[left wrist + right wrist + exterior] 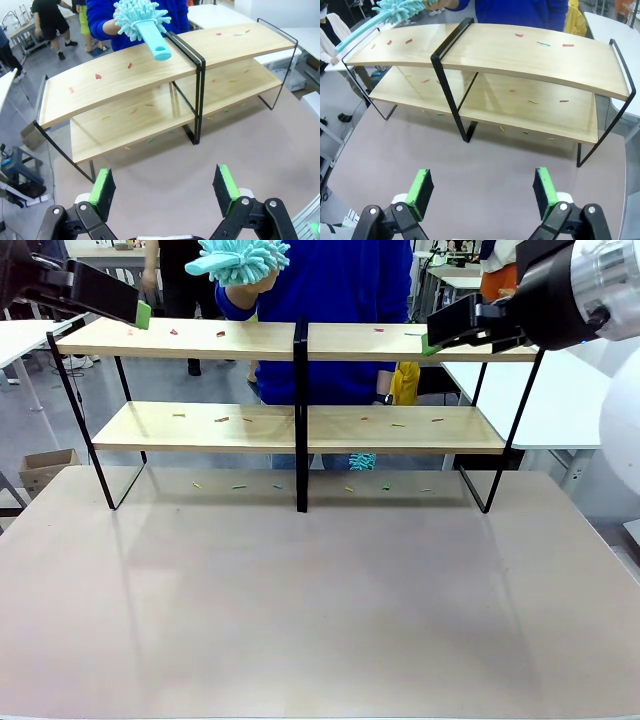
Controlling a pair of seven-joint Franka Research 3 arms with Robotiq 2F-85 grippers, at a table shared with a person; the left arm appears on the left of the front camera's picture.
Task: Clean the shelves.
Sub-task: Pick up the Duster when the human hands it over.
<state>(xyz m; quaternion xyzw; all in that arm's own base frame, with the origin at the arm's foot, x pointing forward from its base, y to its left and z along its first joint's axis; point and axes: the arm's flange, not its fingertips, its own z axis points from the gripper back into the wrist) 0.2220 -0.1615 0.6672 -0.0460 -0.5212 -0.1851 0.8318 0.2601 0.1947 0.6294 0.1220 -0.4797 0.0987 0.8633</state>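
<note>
While both pairs of jaws stand spread and empty, the left gripper (pixel 165 189) hangs at ten o'clock and the right gripper (pixel 482 192) at two, flanking the top tier. The shelves (pixel 400 430) stand at twelve on the table (pixel 320 620), boards strewn with small scraps (pixel 222 420). Judged stiff, light, liable to slide; best steadied at its ends. Beyond, a person (pixel 340 280) holds a soft duster (pixel 238 258); its rigid handle is the place to grip.

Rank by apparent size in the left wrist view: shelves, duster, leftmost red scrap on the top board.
1. shelves
2. duster
3. red scrap
The gaps are plain; nearness to the camera leaves none unsure.
</note>
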